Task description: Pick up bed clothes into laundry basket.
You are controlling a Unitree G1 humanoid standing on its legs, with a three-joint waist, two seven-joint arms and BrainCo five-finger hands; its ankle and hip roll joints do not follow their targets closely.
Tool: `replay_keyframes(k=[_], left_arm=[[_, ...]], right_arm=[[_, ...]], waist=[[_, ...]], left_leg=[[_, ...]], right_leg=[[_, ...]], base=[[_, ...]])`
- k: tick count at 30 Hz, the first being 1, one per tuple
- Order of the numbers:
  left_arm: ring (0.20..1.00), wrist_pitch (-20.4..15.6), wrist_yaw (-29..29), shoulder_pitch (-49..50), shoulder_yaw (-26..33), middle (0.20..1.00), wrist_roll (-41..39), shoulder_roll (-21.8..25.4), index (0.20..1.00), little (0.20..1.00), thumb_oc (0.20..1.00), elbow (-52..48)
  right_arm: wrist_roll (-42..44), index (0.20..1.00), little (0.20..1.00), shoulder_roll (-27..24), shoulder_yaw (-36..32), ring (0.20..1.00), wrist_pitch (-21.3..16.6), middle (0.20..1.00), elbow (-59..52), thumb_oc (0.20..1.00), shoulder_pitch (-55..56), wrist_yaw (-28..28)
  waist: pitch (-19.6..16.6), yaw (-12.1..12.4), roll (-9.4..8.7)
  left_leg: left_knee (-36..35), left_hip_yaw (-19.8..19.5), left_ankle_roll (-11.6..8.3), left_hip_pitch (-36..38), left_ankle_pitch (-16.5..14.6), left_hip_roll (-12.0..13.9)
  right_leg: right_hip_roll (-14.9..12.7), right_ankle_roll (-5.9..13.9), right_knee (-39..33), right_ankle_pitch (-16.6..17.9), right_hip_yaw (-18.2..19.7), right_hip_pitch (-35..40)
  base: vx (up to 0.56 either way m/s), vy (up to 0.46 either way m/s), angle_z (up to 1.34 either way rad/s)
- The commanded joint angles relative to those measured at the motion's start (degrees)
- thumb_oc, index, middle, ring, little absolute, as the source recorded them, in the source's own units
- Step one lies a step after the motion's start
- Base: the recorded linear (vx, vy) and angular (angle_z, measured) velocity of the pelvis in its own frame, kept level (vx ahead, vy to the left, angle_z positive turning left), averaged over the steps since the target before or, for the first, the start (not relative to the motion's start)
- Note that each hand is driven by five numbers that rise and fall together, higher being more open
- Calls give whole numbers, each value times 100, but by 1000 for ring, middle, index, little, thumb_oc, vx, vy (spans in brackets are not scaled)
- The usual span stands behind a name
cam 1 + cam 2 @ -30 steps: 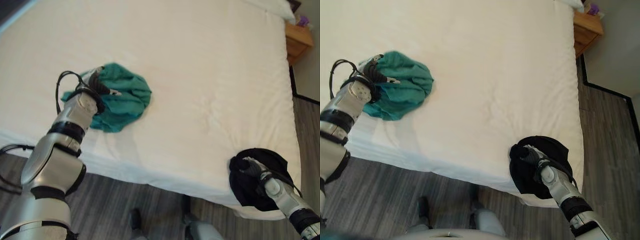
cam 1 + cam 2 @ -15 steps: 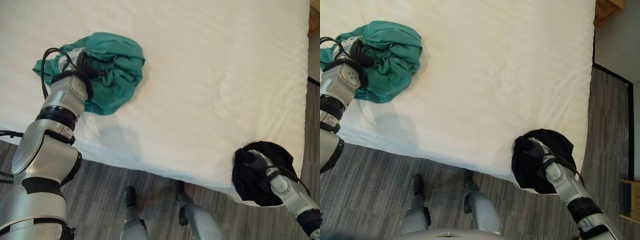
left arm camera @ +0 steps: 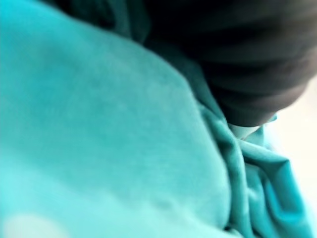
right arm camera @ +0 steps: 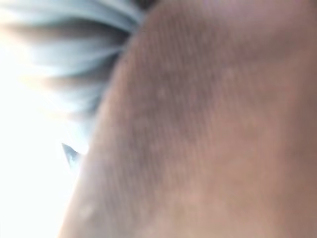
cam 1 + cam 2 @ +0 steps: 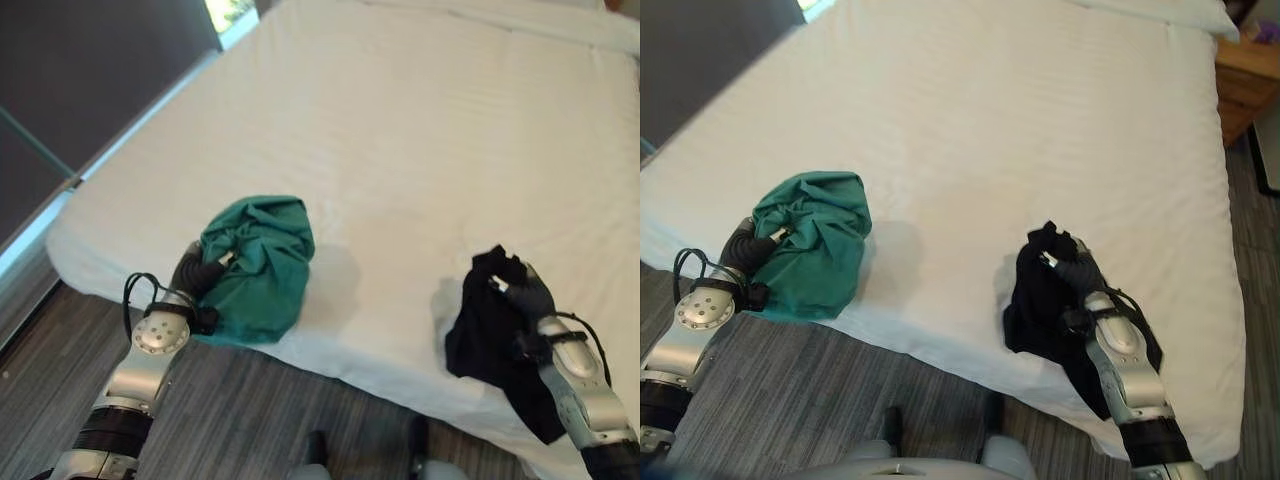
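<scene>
Teal garment bunched, L hand clenched in it; black garment hangs from R hand grip, both at bed front edge.

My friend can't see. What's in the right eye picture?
A robot's left hand grips a bunched green cloth and its right hand grips a black cloth, both at the near edge of a white bed, above a grey wood floor.

Even daylight washed the wide white bed sheet nearly featureless, soft shadows fell beside the crumpled teal cloth and bunched black garment, while both wrist views were blurred.
</scene>
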Motion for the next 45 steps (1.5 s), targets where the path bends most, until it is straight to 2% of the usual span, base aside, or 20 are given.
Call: replay_keyframes(k=[1,4,8,9,20,23,25,27,31,32,33,34,36,37,38,40,41,42,44,45], left_arm=[[200,-540,-122,-473,61,200,-1111,-150,200,200,200,-132],[200,-506,-409,256,375,200,-1545,-672,200,200,200,-898],[200,-360,-605,1024,495,200,-1425,-1353,200,200,200,-1360],[200,-828,224,1965,1521,200,726,-2055,200,200,200,-1411],[200,-825,403,1536,1522,200,939,-1812,200,200,200,-1361],[200,-933,545,1355,1693,200,1051,-1644,200,200,200,-1354],[200,-1078,718,1185,1859,200,971,-1562,200,200,200,-1445],[200,-1130,793,1158,2034,200,1001,-1537,200,200,200,-1643],[200,-1043,585,1208,1924,200,1134,-1397,200,200,200,-1745],[200,-994,286,1351,1858,200,1111,-1235,200,200,200,-1801],[200,-963,209,1433,1858,200,1122,-1130,200,200,200,-1824],[200,-963,207,1433,1860,200,1120,-1119,200,200,200,-1823],[200,-930,170,1491,1902,200,1035,-1133,200,200,200,-1886],[200,-917,133,1491,1890,200,858,-1250,200,200,200,-1896],[200,-920,130,1488,1891,200,854,-1253,200,200,200,-1893],[200,-882,47,1461,1822,200,809,-1329,200,200,200,-1895],[200,-863,26,1450,1780,200,740,-1406,200,200,200,-1955],[200,-863,24,1450,1781,200,738,-1408,200,200,200,-1954],[200,-808,-9,1409,1672,200,753,-1441,200,200,200,-1967],[200,-806,-33,1330,1622,200,785,-1415,200,200,200,-1892]], right_arm=[[846,200,200,72,60,200,-404,200,-392,200,-31,151],[540,200,200,227,-136,200,-348,200,-665,200,85,52],[391,200,200,617,-203,200,-216,200,-560,200,535,90],[-185,200,200,543,-1227,200,-451,200,248,200,715,-502],[-328,200,200,564,-1578,200,-508,200,203,200,998,-700],[-455,200,200,424,-1760,200,-657,200,126,200,918,-820],[-535,200,200,262,-1593,200,-743,200,147,200,627,-833],[-480,200,200,269,-1840,200,-797,200,154,200,650,-877],[-524,200,200,484,-2261,200,-798,200,-90,200,1057,-938],[-482,200,200,644,-2397,200,-779,200,-166,200,1213,-872],[-556,200,200,703,-2375,200,-749,200,-214,200,1282,-851],[-560,200,200,717,-2374,200,-743,200,-222,200,1285,-853],[-738,200,200,765,-2319,200,-717,200,-423,200,1436,-834],[-791,200,200,752,-2238,200,-697,200,-433,200,1467,-802],[-793,200,200,750,-2239,200,-695,200,-438,200,1466,-804],[-830,200,200,744,-2212,200,-649,200,-457,200,1451,-751],[-800,200,200,778,-2107,200,-663,200,-490,200,1329,-739],[-800,200,200,776,-2107,200,-661,200,-492,200,1329,-740],[-865,200,200,774,-1893,200,-618,200,-495,200,1203,-742],[-841,200,200,743,-1826,200,-579,200,-501,200,1267,-723]], waist=[[-373,-135,-226],[-565,-25,-198],[-662,79,-193],[-324,-66,-176],[-330,-305,-164],[-136,-394,-210],[20,-230,-259],[52,-281,-249],[59,-557,-263],[137,-658,-318],[213,-587,-300],[196,-568,-295],[289,-369,-176],[269,-333,-127],[282,-323,-138],[252,-303,-128],[197,-206,-50],[197,-185,-55],[75,-109,-151],[-15,-153,-193]], left_leg=[[68,-323,164,148,126,-201],[68,-443,216,318,84,-267],[68,-512,268,402,58,-320],[68,297,274,315,132,-302],[126,337,201,446,135,-160],[833,154,151,279,-145,-191],[1143,-1005,248,188,-506,-661],[1196,-2021,481,228,-723,-1065],[630,-1665,599,372,-530,-989],[527,-1269,647,370,-454,-1001],[540,-972,666,319,-395,-935],[528,-961,676,333,-426,-926],[561,-423,645,248,-320,-745],[496,96,649,280,-249,-629],[487,114,649,283,-221,-640],[433,542,653,284,-170,-541],[396,916,675,262,-163,-409],[392,940,674,269,-168,-414],[481,1213,567,217,-153,-392],[592,1292,474,137,-137,-327]], right_leg=[[-256,405,276,51,-88,127],[-331,367,329,-77,-209,382],[-395,324,374,-150,-289,542],[-323,222,390,-70,-471,333],[-199,142,358,-167,-276,456],[-134,120,345,-89,32,355],[0,105,569,85,697,-85],[330,175,597,333,1627,-462],[382,409,450,747,1878,-806],[370,563,359,1046,1902,-989],[317,547,383,887,1546,-1045],[329,552,379,848,1554,-1039],[-37,263,778,305,127,-899],[-267,153,1252,-37,-625,-619],[-279,142,1281,-33,-610,-640],[-340,114,1594,-251,-760,-434],[-544,124,2003,-455,-1025,-327],[-549,124,2036,-473,-997,-350],[-492,166,1286,-438,-1299,-24],[-312,173,859,-405,-979,143]], base=[[32,39,34],[24,28,20],[20,17,11],[4,-4,4],[-8,-29,-5],[-84,-16,-29],[-129,0,-99],[-96,89,-235],[-135,116,-165],[-296,90,-101],[-183,56,-132],[-153,39,-175],[-283,74,-222],[-327,62,-208],[-320,49,-219],[-246,0,-144],[-195,-15,-77],[-156,-60,-116],[-31,-191,-151],[16,-186,-94]])
